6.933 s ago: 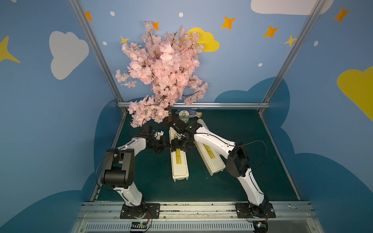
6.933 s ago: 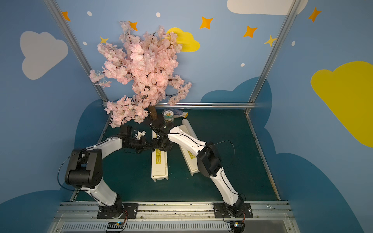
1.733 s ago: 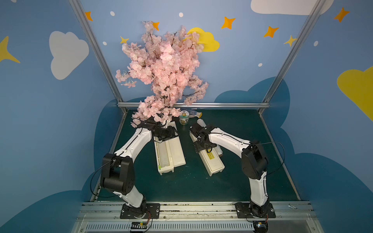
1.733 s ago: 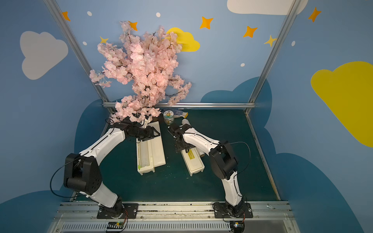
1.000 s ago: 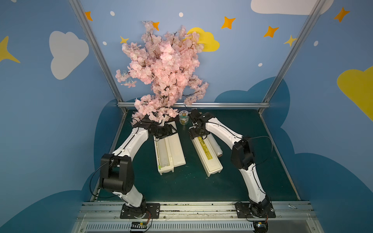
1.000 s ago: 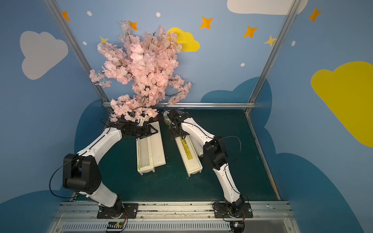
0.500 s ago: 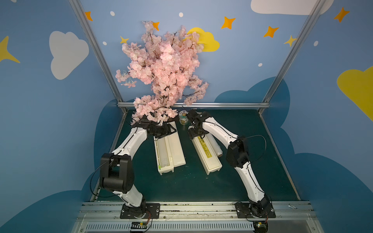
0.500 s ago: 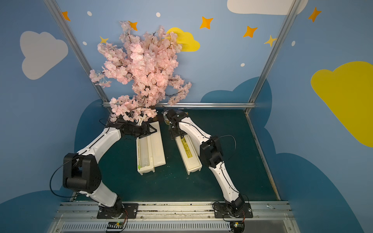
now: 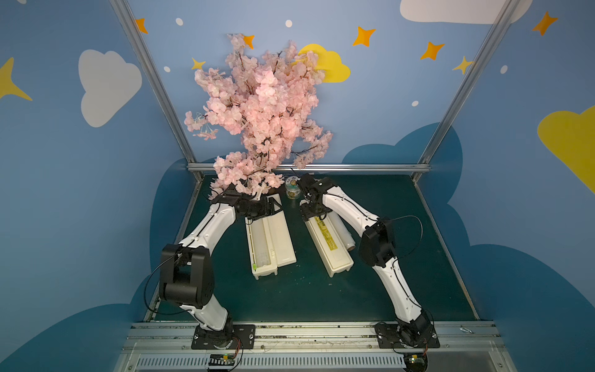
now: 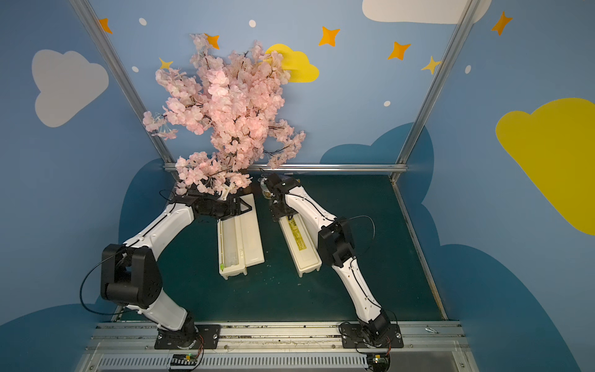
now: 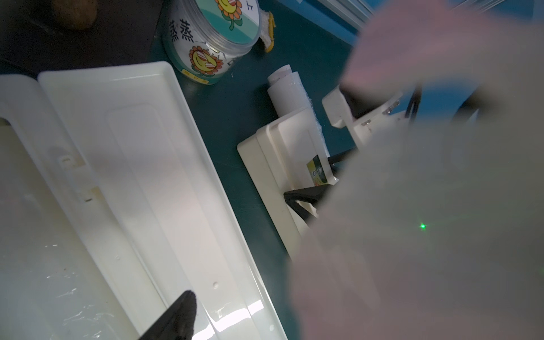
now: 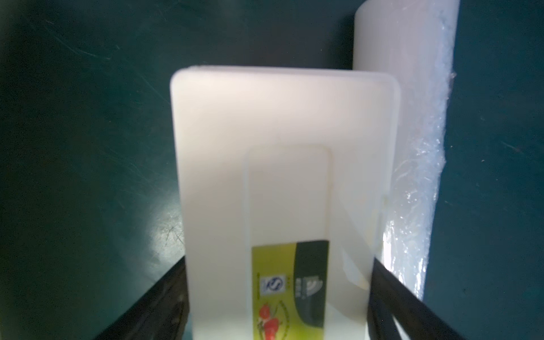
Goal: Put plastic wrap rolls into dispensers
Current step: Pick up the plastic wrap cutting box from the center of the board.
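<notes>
Roll (image 9: 344, 229) lies loose on desk (image 9: 309, 293), long axis parallel to closed dispenser (image 9: 329, 241), touching its side toward right arm. Right gripper (image 9: 311, 214) straddles dispenser's far end; clamped or not, cannot tell. Left gripper (image 9: 273, 207) spread, empty, over open dispenser (image 9: 285, 240) holding second roll (image 9: 262, 246). Jar (image 9: 292, 190) crowds far end; near desk free.

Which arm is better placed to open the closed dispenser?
Right. The right gripper straddles the far end of the closed dispenser, a finger on each side; the left gripper is over the open dispenser.
</notes>
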Tool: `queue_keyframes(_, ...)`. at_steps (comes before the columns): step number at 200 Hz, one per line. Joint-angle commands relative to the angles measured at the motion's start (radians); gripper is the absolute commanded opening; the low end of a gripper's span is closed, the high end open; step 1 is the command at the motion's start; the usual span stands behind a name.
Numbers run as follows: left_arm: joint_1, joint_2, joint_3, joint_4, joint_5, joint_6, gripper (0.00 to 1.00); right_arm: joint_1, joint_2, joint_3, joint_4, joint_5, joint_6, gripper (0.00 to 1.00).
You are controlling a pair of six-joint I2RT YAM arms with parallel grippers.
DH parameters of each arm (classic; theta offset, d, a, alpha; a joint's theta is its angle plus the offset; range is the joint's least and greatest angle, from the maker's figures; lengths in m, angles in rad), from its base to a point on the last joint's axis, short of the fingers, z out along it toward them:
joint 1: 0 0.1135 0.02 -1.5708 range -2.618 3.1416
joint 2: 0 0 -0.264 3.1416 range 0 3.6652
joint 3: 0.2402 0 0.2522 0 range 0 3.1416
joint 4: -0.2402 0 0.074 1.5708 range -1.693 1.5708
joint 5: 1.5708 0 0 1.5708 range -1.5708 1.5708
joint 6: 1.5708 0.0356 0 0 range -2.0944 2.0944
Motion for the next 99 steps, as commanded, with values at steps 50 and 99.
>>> queue_keyframes(50,-0.002,-0.040,0.044,-0.028,-0.068,0.173,0.77,0.040,-0.143,-0.248,0.133,-0.090,-0.070,0.70)
queue_keyframes(99,-0.007,-0.066,-0.008,0.055,-0.043,0.394,0.76,0.051,-0.441,-0.536,0.264,-0.152,-0.111,0.68)
